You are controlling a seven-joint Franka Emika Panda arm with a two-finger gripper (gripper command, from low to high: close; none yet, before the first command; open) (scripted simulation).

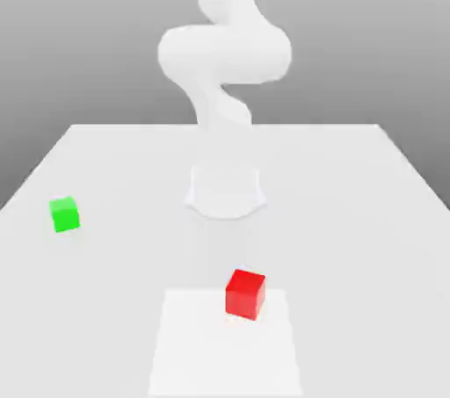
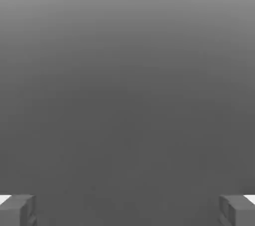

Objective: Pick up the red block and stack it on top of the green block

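Gripper (image 2: pixel 127 211) stands wide apart in the hand view, nothing between its jaws; I take the step in hand to be the approach to the red block (image 1: pixel 245 294), which sits over the far edge of the white patch (image 1: pixel 224 348); from that patch, the green block (image 1: pixel 64 213) lies well apart, beyond it and toward the exterior view's left; I'd centre above the red block first, turn the jaws square to its angled faces, then descend straight and slowly, lest one finger clip a top edge.
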